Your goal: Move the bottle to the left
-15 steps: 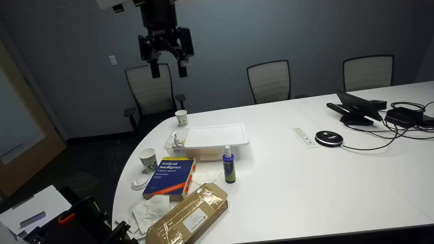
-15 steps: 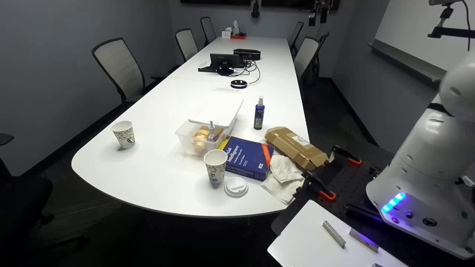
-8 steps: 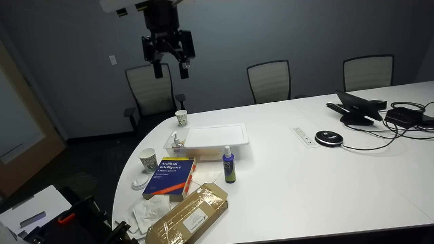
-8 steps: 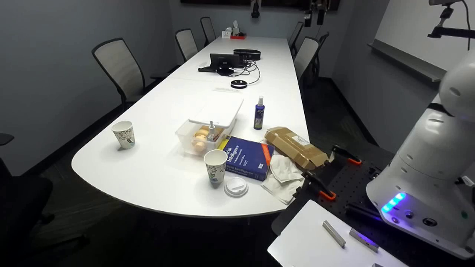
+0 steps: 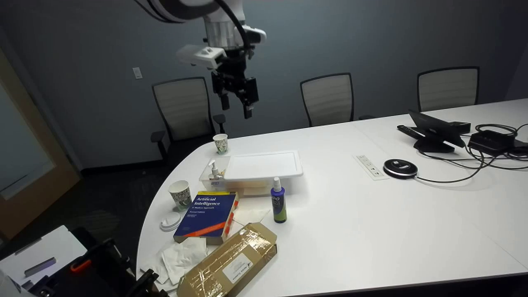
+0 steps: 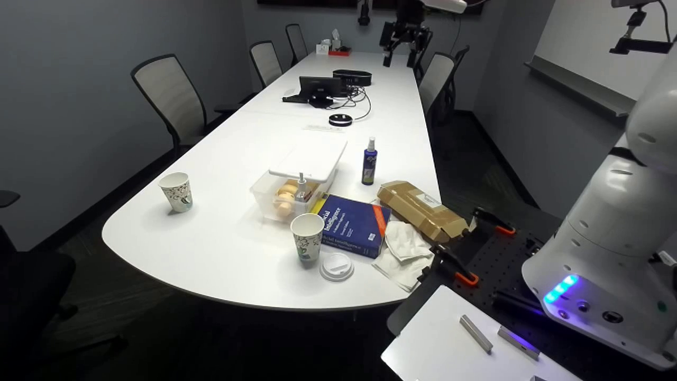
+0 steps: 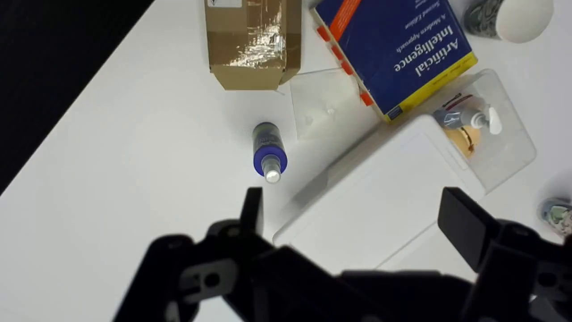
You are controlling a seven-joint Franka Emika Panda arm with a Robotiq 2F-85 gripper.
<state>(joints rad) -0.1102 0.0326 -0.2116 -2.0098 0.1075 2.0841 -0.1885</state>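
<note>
Now you've brought the gripper (image 5: 236,110) lower, jaws wide apart and holding nothing, while the bottle (image 5: 279,205) stands unmoved, so you're probably approaching to grasp.

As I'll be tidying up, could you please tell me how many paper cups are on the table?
2: one paper cup beside the blue book, another cup across the plastic bin from it. The inside of the cardboard box is hidden.

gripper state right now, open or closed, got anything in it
Gripper: open, jaws apart, holding nothing; the bottle stands upright on the table, out of its grasp.
</note>
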